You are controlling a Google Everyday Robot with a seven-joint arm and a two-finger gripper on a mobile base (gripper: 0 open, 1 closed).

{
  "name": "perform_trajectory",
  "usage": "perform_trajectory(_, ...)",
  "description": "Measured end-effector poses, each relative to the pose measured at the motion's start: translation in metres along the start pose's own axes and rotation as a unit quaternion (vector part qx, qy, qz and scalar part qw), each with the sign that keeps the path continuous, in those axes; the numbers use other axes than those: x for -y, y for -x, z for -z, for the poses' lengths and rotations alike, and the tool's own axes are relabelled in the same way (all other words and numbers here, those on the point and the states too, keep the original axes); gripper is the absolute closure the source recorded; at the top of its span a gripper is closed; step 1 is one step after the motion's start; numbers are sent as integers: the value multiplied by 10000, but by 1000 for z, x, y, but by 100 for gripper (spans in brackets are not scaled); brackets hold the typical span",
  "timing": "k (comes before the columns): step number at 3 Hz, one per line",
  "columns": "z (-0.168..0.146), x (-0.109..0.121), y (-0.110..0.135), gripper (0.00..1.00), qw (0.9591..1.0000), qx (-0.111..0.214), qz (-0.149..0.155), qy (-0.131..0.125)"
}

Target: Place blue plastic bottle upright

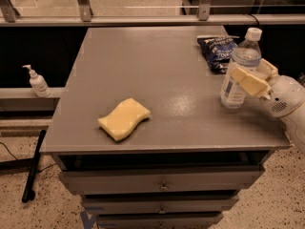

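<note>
The blue plastic bottle [237, 75] is clear with a white cap and a pale blue label. It stands upright, leaning slightly, at the right side of the grey table [157, 70], with its base at or just above the tabletop. My gripper [257, 75] reaches in from the right. Its cream-coloured fingers [248, 81] are closed around the bottle's middle, one in front of it and one behind.
A yellow sponge [124, 119] lies near the table's front left. A dark blue snack bag [217, 51] lies just behind the bottle at the back right. A white pump-dispenser bottle [37, 82] stands on a ledge to the left. Drawers sit under the tabletop.
</note>
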State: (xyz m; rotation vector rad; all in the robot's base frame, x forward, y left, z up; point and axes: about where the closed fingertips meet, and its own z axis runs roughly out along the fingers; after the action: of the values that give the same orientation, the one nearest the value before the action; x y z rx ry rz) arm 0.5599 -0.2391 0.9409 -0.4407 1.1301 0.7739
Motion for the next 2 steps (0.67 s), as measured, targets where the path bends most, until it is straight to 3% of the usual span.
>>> perform_trajectory(1,9,0,-3,84,10000,37,-15,-56)
perform_trajectory(2,14,-1,-4,61,10000,66,-7,-53)
